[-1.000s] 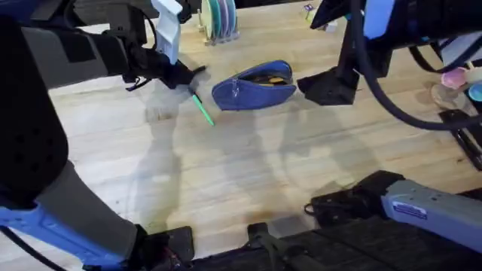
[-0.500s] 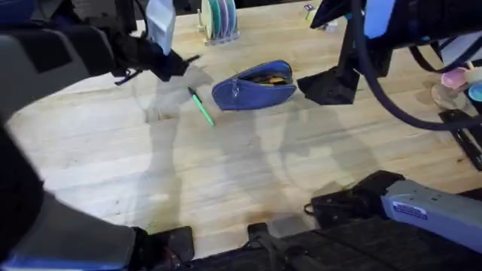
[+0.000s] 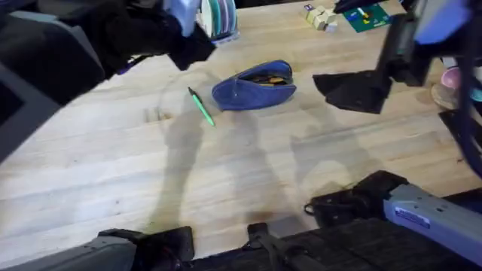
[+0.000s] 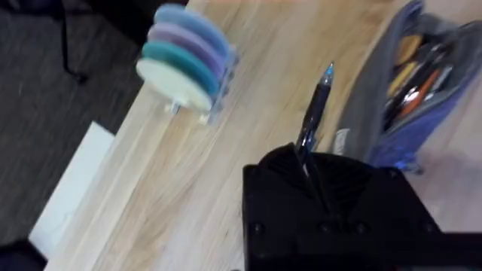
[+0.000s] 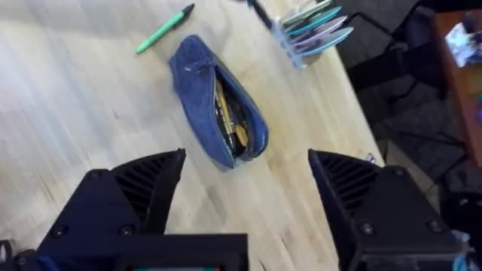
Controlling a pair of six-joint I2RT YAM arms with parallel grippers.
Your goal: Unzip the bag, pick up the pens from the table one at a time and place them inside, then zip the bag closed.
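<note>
Near the bottom of the right wrist view, the right hand (image 5: pixel 245 196) stands wide open, its two black fingers well apart with nothing between them, hovering above the bench (image 3: pixel 226 181). Beyond the fingers lies the bag (image 5: pixel 218 102), unzipped, its mouth gaping with orange and dark pens showing inside. In that view its long axis runs from upper left to lower right.

From overhead, the bag (image 3: pixel 252 86) lies in the upper middle of the frame, its long axis nearly left to right and slightly tilted, the open slit facing up. Just left of it, apart from it, the green pen (image 3: pixel 201 106) lies flat on the bench, running diagonally from upper left to lower right, its dark end toward the upper left.

Farther back, at the upper left of the overhead frame, the left hand (image 3: pixel 192 49) is raised above the bench. In its wrist view the left hand (image 4: pixel 312 184) is closed on the dark pen (image 4: pixel 312 124), which sticks out past the fingers, its bluish tip pointing away beside the open bag (image 4: pixel 410 90). A rack of coloured discs (image 4: pixel 184 56) stands beyond.
</note>
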